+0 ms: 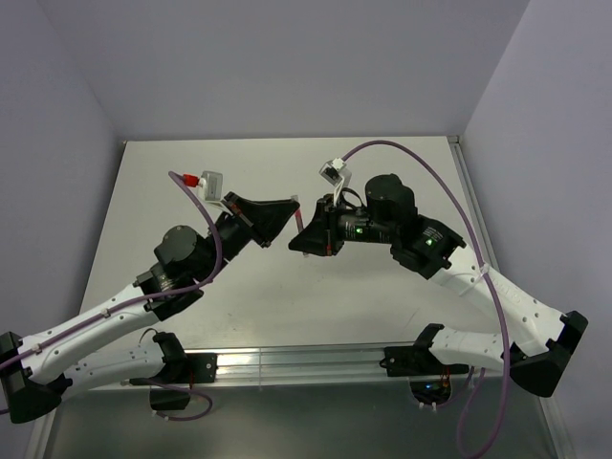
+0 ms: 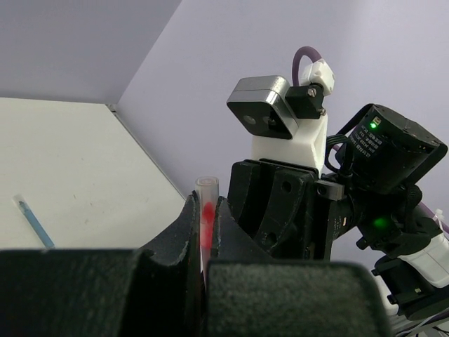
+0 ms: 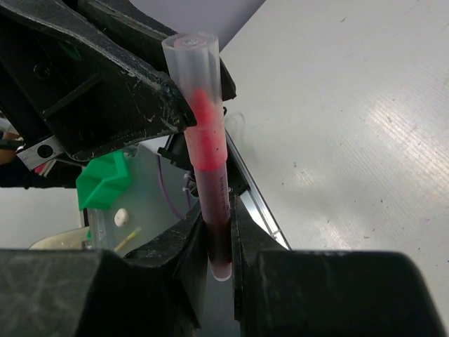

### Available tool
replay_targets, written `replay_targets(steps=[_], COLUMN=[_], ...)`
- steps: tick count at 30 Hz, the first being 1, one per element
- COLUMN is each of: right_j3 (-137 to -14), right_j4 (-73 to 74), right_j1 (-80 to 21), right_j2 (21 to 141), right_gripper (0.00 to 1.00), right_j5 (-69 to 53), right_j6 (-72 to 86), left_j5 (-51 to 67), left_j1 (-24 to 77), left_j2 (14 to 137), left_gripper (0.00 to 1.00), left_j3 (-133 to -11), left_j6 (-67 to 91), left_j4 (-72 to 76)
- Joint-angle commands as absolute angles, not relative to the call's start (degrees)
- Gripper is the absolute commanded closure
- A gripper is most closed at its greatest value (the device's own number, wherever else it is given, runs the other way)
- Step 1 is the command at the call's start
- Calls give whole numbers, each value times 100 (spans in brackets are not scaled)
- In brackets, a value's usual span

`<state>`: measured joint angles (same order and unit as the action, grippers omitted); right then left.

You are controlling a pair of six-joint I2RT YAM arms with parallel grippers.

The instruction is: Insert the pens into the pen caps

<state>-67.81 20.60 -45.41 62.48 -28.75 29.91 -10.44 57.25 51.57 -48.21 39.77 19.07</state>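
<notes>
Black jaws of the right end effector [image 3: 219, 228] are clamped on the lower barrel of the red pen [image 3: 216, 189], which stands nearly upright between them in the right wrist view. We see its upper end seated inside a translucent pen cap [image 3: 196, 77], with the red showing through the pale tube. The cap's closed end points up and away from the right end effector.

The left end effector [image 2: 205, 221] is closed on that same pen cap. In the left wrist view the tube rises just past its jaws, with the red blurred inside it. The two end effectors face each other almost tip to tip, joined only by the pen and cap.

From above, we find this pair held off the pale counter [image 1: 191, 316], over its middle, with the arms reaching in from either side.

A blue pen [image 2: 34, 223] lies flat on the counter, well apart from the grasp, at the left of the left wrist view. Opposite the left end effector, we note the right arm's grey wrist camera [image 2: 263, 112] and a purple cable [image 2: 305, 60] above it.
</notes>
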Motion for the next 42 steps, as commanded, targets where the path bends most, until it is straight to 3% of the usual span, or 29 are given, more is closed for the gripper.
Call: replay_targets(steps=[1, 4, 8, 16, 23, 33, 36, 42], right_j3=[-6908, -6882, -6873, -6873, -6776, -6496, -6346, -5951], right_j4=[984, 984, 1019, 1064, 1055, 1248, 1379, 1792], right_j1=[-4395, -4403, -4403, -4421, -4456, -4544, -4553, -4535], right_j2=[6161, 6144, 6135, 6179, 6170, 6021, 5828, 5046], right_gripper=[95, 84, 77, 66, 63, 44, 43, 40], right_j5=[-1802, -1775, -1758, -1811, -1793, -1916, -1697, -90], right_j6=[3059, 3067, 3050, 2997, 2971, 2716, 2672, 2786], left_j5=[27, 26, 35, 26, -307, -878, -1150, -1758], left_j1=[5941, 5889, 5836, 5731, 5572, 5046, 4870, 4553], left_j2=[5089, 5089, 5106, 5203, 5326, 5677, 5914, 6248], left_gripper=[100, 100, 100, 100, 100, 100, 100, 100], left_j3=[-4922, -4974, -4992, -4992, -5071, -5431, -5615, -5424], left_j6=[3832, 3797, 3753, 3674, 3735, 3622, 3507, 3085], left_j4=[1213, 1160, 1160, 1301, 1310, 1169, 976, 1229])
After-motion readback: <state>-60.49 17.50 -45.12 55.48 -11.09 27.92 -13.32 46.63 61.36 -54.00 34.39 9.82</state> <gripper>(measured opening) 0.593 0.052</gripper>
